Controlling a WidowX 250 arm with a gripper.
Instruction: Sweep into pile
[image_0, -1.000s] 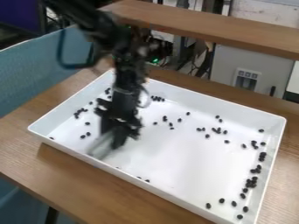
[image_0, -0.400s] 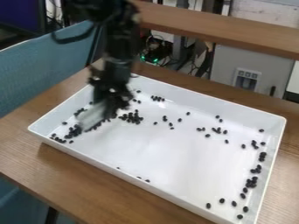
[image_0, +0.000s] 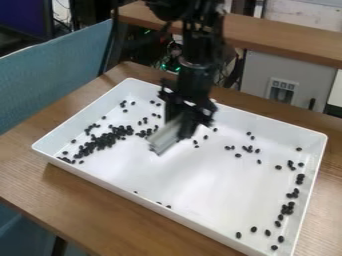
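Gripper (image_0: 182, 127) over the tray (image_0: 200, 180), nearer its far long edge than its near one; narrow, closed on a pale blade (image_0: 164, 139) that slants down to the left. Beans (image_0: 100, 141): densest band left of the blade, running from near the tray's left corner toward the middle, its inner end near the blade. Loose beans dot the far left corner. Right of the gripper, small scattered groups; a second, thinner string follows the right short edge down to the near right corner. A few lie along the near long edge. Tray: white, rectangular, on a wooden table (image_0: 87, 200). Room: blue chair (image_0: 53, 75) at left; beyond the table, a wooden shelf (image_0: 280, 41), grey cabinet (image_0: 257, 75), cables with a green light.
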